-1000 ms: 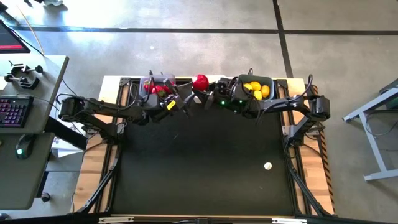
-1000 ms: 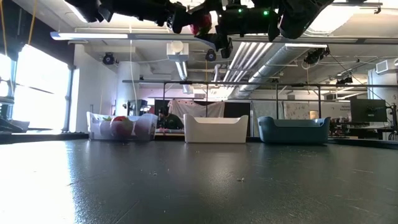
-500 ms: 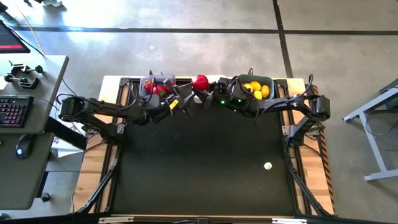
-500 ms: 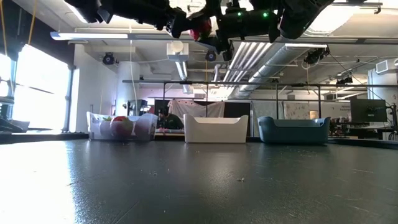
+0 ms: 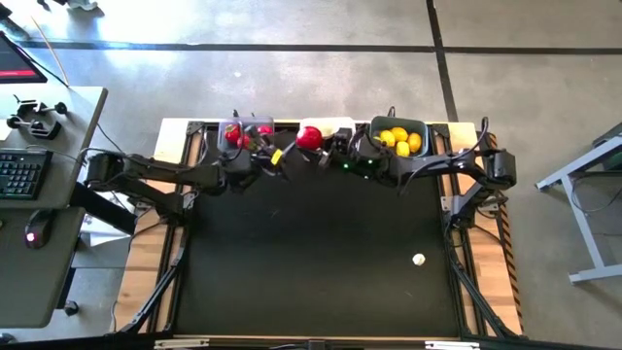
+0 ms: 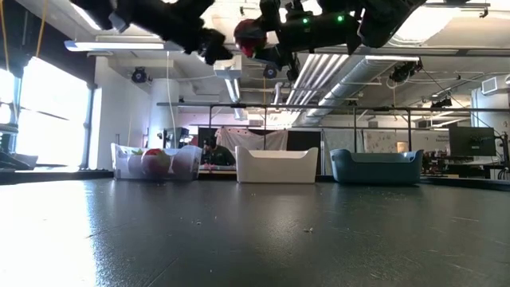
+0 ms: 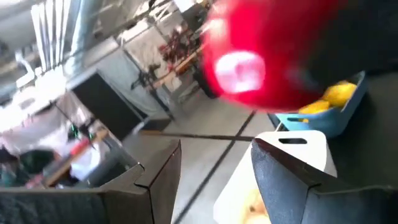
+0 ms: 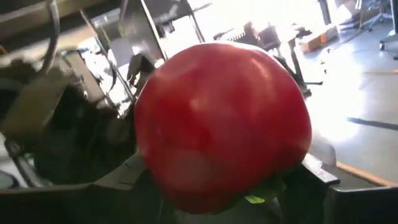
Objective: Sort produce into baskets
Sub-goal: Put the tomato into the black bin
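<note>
Right gripper (image 5: 324, 149) pinches a tomato (image 5: 309, 138) above the white basket (image 5: 335, 127), far edge. Left gripper (image 5: 275, 156) spread, beside. Surface (image 5: 311, 253) foreground open; one garlic bulb (image 5: 418, 260).

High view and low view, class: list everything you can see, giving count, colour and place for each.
Round red toy tomato: one, red, held in the air near the white tub.
Other red tomatoes: at least two, red, in the grey tub.
Yellow toy lemons: several, yellow, in the teal tub.
Whitish garlic bulb: one, whitish, loose on the mat.
Grey plastic tub: one, far edge, left.
White plastic tub: one, far edge, middle.
Dark teal plastic tub: one, far edge, right.
Black table mat: one, black, covering the table.
Keyboard: one, dark, on the side desk.
Right gripper: dark, closed on the held tomato.
Left gripper: dark, open, beside it.
</note>
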You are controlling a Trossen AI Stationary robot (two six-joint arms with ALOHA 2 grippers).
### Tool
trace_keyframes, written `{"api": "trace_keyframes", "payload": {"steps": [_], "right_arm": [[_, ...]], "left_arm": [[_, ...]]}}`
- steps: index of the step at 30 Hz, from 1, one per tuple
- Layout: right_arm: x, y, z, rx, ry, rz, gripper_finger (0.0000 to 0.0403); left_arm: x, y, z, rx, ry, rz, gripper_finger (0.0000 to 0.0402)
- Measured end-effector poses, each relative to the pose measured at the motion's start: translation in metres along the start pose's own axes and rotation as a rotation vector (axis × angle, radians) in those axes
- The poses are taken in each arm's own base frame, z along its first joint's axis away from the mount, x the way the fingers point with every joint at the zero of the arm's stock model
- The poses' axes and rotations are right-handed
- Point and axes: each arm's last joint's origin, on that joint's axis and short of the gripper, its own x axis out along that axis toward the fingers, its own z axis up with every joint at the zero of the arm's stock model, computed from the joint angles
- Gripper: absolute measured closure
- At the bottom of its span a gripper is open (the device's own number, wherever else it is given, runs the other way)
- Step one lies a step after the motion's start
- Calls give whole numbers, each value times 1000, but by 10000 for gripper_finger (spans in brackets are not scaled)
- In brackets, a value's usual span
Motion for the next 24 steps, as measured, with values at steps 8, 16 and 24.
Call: {"api": "trace_keyframes", "payload": {"steps": [8, 16, 24], "right_arm": [[2, -8, -14, -43, 84, -93, 179], [43, -6, -34, -160, 233, -120, 179], [97, -7, -40, -293, 347, -161, 179]], "left_arm": [[-22, 23, -33, -169, 27, -31, 218], [-51, 44, -58, -354, -18, -179, 241], [-83, 66, -65, -461, -141, -212, 281]]}}
